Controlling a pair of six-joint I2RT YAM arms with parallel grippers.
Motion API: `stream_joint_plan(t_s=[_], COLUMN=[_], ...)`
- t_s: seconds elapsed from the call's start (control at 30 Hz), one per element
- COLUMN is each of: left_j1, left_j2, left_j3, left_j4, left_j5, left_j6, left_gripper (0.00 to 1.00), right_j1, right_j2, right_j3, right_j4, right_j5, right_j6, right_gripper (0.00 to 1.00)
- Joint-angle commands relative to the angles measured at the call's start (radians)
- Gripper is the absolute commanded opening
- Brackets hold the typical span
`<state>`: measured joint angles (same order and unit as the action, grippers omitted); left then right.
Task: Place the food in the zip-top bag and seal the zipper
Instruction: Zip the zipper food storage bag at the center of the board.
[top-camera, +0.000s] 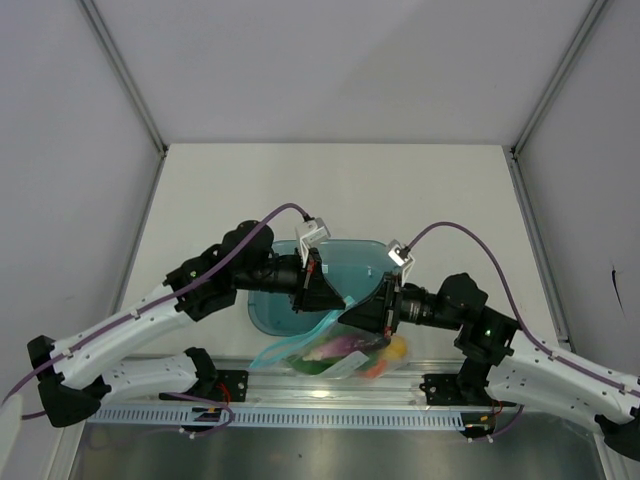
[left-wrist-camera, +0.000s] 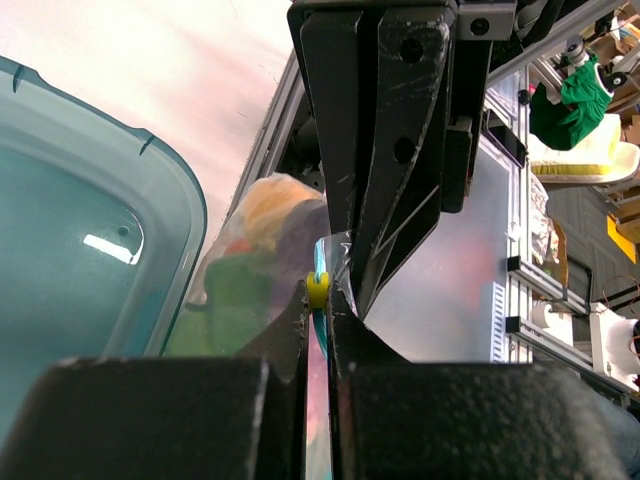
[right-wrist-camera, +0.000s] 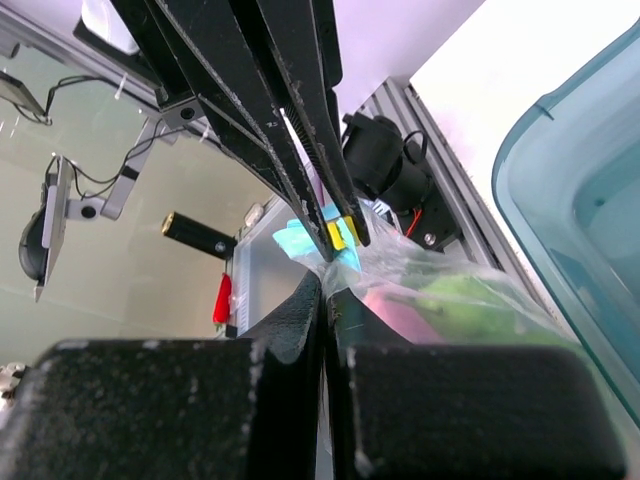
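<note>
Clear plastic of the zip-top bag (top-camera: 330, 358) shows the food (top-camera: 345, 348) inside, so loading looks done. Sealing the zipper (top-camera: 288, 343) remains, and I cannot tell how much is shut. The left end effector (top-camera: 330, 298) and right end effector (top-camera: 362, 314) each pinch that strip, nearly touching. The bag hangs at their 6 o'clock, and at 6 o'clock of the tub (top-camera: 350, 255) on the worktop (top-camera: 300, 190).

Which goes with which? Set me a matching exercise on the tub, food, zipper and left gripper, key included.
1 tub
2 food
3 zipper
4 left gripper

a shut on the mouth of the bag
b inside the bag
c teal strip
d blue, rigid, beyond the bag

Pairs: 1-d; 2-b; 3-c; 4-a
</note>
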<state>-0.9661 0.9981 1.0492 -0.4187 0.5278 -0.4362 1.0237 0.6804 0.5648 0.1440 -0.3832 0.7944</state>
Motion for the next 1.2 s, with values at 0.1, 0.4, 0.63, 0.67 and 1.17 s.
stream_joint_plan(t_s=[0.1,0.4,0.63,0.67,1.17], left_j1=[0.006,0.007,0.007,0.007,0.018], left_j2=[-0.035,0.003,0.037,0.039,0.031], left_j3=[-0.015,0.044,0.078,0.066,0.017], left_j4=[-0.084,-0.054,-0.054,-0.051,-0.058], left_j5=[0.043,0.077,0.093,0.098,0.172], left_j6=[0.016,-0.015,0.002,0.005,0.082], left_gripper=[0.01,0.01,0.0,0.01,0.01], right_j1=[-0.001,0.027,0.03,0.032,0.019], right_j2=[-0.053,0.06,0.125,0.128,0.182], right_j3=[0.029,0.067,0.112,0.115,0.205], right_j4=[0.078,0.108,-0.096,-0.116,-0.317], right_j5=[0.106,-0.049,-0.121,-0.128,-0.195], right_j6=[0.014,-0.021,-0.148,-0.159,-0.345], right_gripper=[0.0,0.0,0.0,0.0,0.34])
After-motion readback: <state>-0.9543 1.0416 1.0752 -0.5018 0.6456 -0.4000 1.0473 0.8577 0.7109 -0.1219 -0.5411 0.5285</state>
